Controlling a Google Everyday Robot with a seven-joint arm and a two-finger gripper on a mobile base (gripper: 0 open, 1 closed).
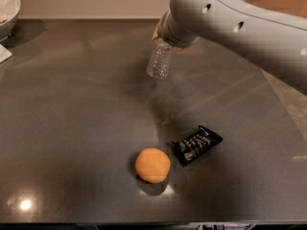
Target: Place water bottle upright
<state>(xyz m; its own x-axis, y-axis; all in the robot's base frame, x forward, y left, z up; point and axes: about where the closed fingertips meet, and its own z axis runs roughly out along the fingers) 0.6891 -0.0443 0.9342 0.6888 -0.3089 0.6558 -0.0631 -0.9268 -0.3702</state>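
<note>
dark grey tabletop (72, 128) is filling the camera view; in the upper middle of the frame the gripper (164, 38) is grasping the water bottle (159, 61) by its neck end, clear of the surface. its long axis is tilting slightly off vertical, base hanging down-left of the gripper, so straightening and lowering is probably coming next.

The water bottle (159, 61) is small and see-through, with bumpy ridges around its sides. It hangs a little tilted, with its bottom end pointing down and a bit to the left. The gripper (164, 38) holds it tight by the top end, over the far part of the dark table (72, 128).
</note>
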